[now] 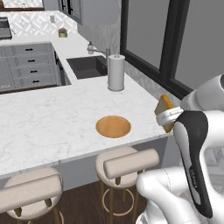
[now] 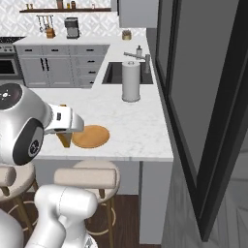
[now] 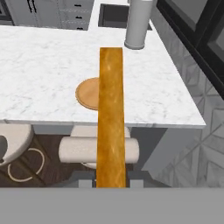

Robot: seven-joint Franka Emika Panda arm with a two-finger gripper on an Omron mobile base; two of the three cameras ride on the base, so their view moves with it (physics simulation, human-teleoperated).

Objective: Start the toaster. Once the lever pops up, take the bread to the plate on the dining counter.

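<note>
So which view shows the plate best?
The left base view: the whole plate lies unobstructed on the dining counter. In the right base view the arm hides its left edge; in the hand view the bread covers its right part.

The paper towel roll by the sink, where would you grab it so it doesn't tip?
Probably around the middle of the paper towel roll, coming in level from the open counter side. It stands upright and round, and the window wall is close behind it.

A white paper-towel roll (image 1: 116, 72) stands near the dark sink (image 1: 86, 66); two cushioned stools (image 1: 125, 166) sit below.
</note>
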